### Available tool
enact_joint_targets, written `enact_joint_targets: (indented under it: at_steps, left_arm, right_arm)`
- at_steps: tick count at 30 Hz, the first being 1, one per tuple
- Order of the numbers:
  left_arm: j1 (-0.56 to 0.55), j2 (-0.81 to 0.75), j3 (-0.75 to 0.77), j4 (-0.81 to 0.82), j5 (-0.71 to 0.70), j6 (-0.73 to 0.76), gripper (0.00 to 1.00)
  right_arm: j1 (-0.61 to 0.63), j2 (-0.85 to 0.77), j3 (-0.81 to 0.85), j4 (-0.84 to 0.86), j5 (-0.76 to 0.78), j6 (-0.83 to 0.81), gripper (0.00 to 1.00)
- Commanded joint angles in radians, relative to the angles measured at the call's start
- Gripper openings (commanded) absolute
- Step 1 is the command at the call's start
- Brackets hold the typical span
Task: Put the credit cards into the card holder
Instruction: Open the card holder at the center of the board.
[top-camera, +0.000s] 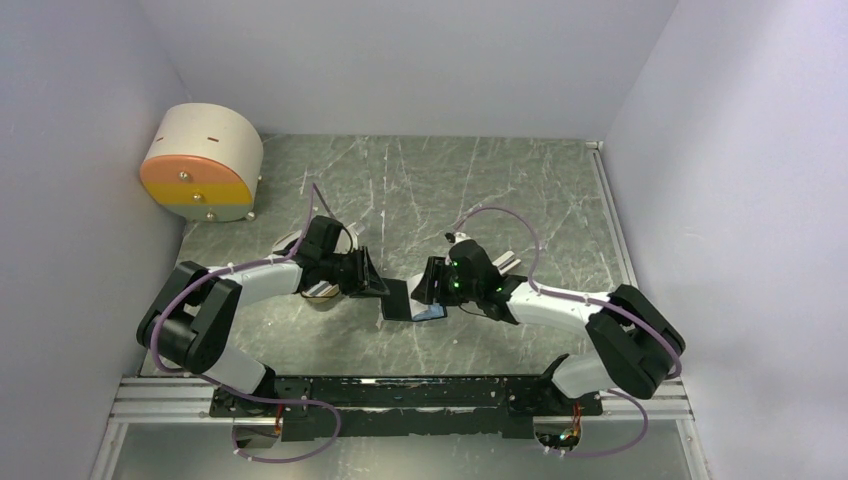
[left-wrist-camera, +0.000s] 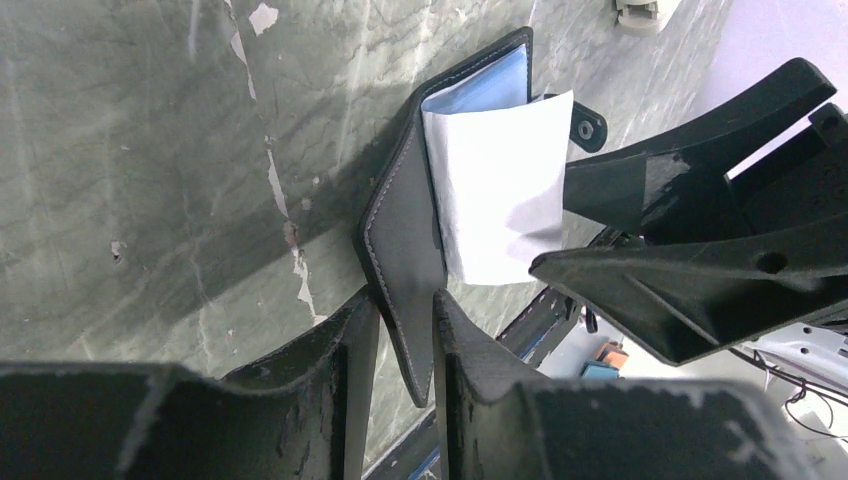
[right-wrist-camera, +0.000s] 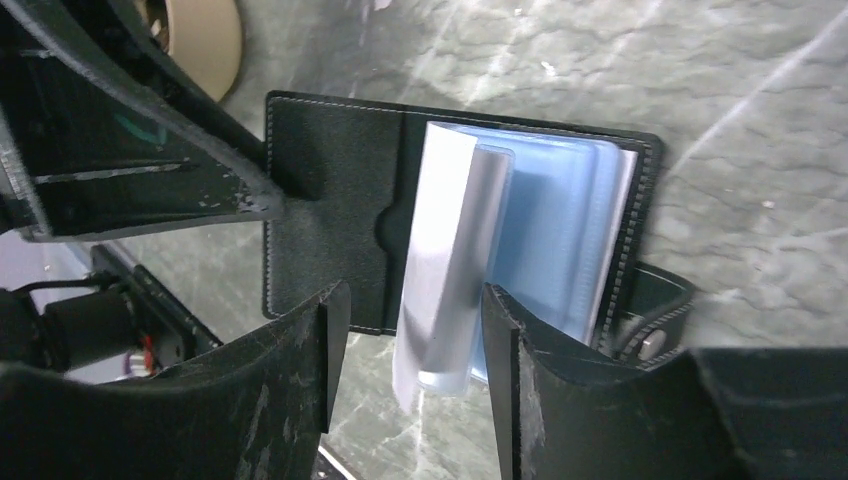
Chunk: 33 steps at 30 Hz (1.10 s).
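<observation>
Card holder (right-wrist-camera: 330, 220): lying open on the table (top-camera: 480, 190), blue pockets up.
Left jaws: at the card holder's black cover edge, narrowly parted around it; whether they grip it, cannot tell.
Right jaws: open, astride a whitish leaf (right-wrist-camera: 440, 250) standing from the card holder's pockets; card or sleeve unclear.

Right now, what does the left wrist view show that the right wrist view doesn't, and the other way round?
Only the left wrist view shows the card holder's black flap running between the left claw's fingers. Only the right wrist view shows part of a round tan object near the left claw. Both show the right claw open astride the upright pale sleeve, the flap's inside face, the blue-grey pockets, the snap tab and the marbled table.
</observation>
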<state>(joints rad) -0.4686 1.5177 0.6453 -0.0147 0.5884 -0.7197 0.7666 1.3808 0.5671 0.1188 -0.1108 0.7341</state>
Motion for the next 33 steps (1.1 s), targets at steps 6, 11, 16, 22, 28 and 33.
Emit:
enact_joint_targets:
  at_steps: [6, 11, 16, 22, 28, 33]
  left_arm:
    - [-0.01, 0.007, 0.029, -0.02, -0.021, 0.024, 0.2]
    - [-0.01, 0.004, 0.034, -0.039, -0.028, 0.034, 0.12]
    - [-0.01, -0.012, 0.042, -0.066, -0.035, 0.05, 0.09]
    - [-0.01, -0.012, 0.042, -0.085, -0.041, 0.06, 0.09]
    - [-0.01, -0.019, 0.05, -0.118, -0.068, 0.073, 0.09]
    - [-0.01, -0.05, 0.057, -0.137, -0.082, 0.067, 0.16]
  right_arm:
    - [-0.006, 0.043, 0.027, 0.173, -0.213, 0.034, 0.56]
    - [-0.01, 0.013, 0.04, 0.104, -0.185, -0.011, 0.56]
    - [-0.017, -0.043, 0.069, -0.066, -0.024, -0.104, 0.56]
    - [-0.033, -0.081, 0.07, -0.149, 0.057, -0.158, 0.56]
    - [-0.051, -0.076, 0.051, -0.116, 0.022, -0.153, 0.54]
    - [-0.051, -0.068, 0.053, -0.076, -0.016, -0.138, 0.55]
